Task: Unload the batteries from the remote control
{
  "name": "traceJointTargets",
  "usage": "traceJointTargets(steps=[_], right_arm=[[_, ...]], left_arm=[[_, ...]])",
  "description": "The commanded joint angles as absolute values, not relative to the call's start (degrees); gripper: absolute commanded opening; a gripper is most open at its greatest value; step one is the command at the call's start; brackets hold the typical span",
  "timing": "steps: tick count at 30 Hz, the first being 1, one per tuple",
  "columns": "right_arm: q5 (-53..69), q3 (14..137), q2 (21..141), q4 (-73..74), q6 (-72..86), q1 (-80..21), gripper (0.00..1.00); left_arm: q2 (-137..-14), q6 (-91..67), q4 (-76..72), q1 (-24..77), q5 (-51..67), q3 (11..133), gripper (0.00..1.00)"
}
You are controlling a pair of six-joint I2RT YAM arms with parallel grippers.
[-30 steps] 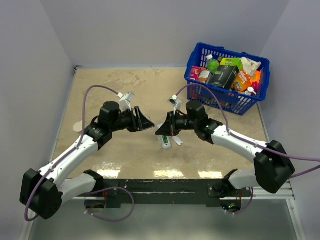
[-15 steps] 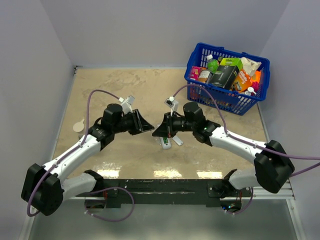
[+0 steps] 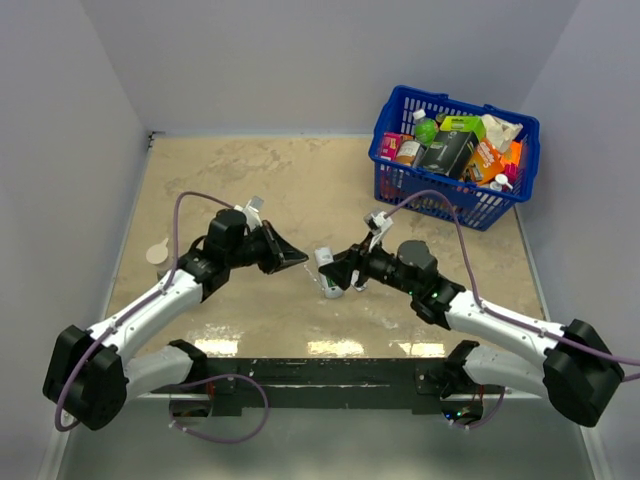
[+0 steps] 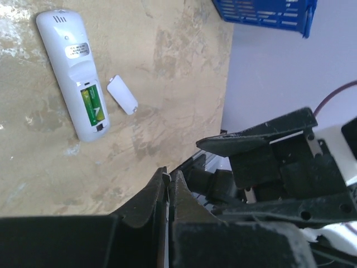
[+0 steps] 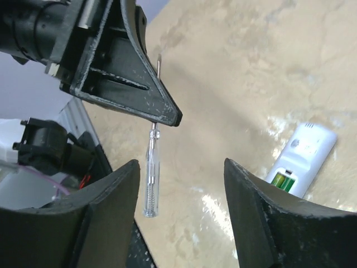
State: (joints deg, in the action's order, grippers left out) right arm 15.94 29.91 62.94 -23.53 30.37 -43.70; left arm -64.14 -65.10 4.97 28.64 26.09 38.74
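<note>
The white remote control (image 4: 72, 72) lies on the table with its back up and its bay uncovered, showing the green batteries (image 4: 93, 106). It also shows between the arms from above, as the remote control (image 3: 327, 272), and in the right wrist view with its batteries (image 5: 283, 181). My left gripper (image 3: 303, 258) is shut on the thin metal shaft of a clear-handled screwdriver (image 5: 150, 167), which hangs handle-down above the table. My right gripper (image 5: 181, 163) stands open just short of the screwdriver, with nothing between its fingers.
A small white cover piece (image 4: 122, 95) lies beside the remote. A blue basket (image 3: 455, 150) full of groceries stands at the back right. A small white disc (image 3: 157, 253) lies near the left table edge.
My right gripper has opened. My left gripper has shut on the screwdriver's shaft and now holds it alone.
</note>
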Motion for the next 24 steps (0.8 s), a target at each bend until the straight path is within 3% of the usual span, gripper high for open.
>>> traceJointTargets(steps=[1,4,12,24], right_arm=[[7.74,24.63,58.63,-40.21,23.83,-46.58,0.66],[3.62,20.76,56.25,-46.82,21.28,-48.07,0.71],[5.63,20.3,60.2,-56.51,19.34,-49.66,0.7],[2.37,23.64,63.37,-59.06,20.66,-51.33,0.52]], left_arm=[[-60.31,-75.47,3.95,28.48,22.17,40.17,0.0],[-57.84,-81.71,1.76,28.21,20.66,39.03,0.0],[-57.22,-89.12,-3.69,28.12,21.09,37.44,0.0],[-55.98,-90.7,-3.6,28.21,20.83,35.95,0.0]])
